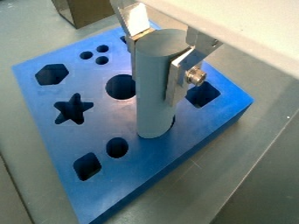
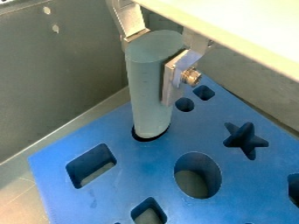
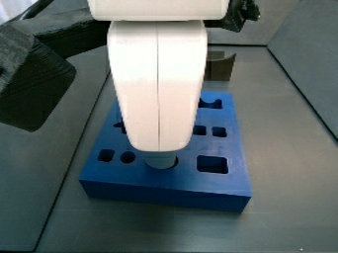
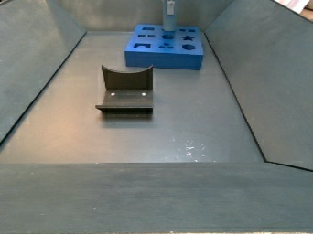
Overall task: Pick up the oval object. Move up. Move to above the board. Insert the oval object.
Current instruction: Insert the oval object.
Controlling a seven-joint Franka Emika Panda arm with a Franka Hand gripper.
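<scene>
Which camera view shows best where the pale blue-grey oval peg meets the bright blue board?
A wrist view: the pale blue-grey oval peg, between the gripper fingers, enters a hole in the bright blue board. One side view hides it behind the arm; another shows it tiny.

The fixture (image 4: 124,90) stands on the grey metal floor (image 4: 184,123), well apart from the gripper (image 4: 169,7) and nearer the camera than it in this side view. Its upright plate has a curved notch in the top edge. In a wrist view, the fixture (image 1: 82,10) shows only in part beyond the gripper (image 1: 163,44). Grey walls (image 4: 37,73) enclose the floor.
</scene>
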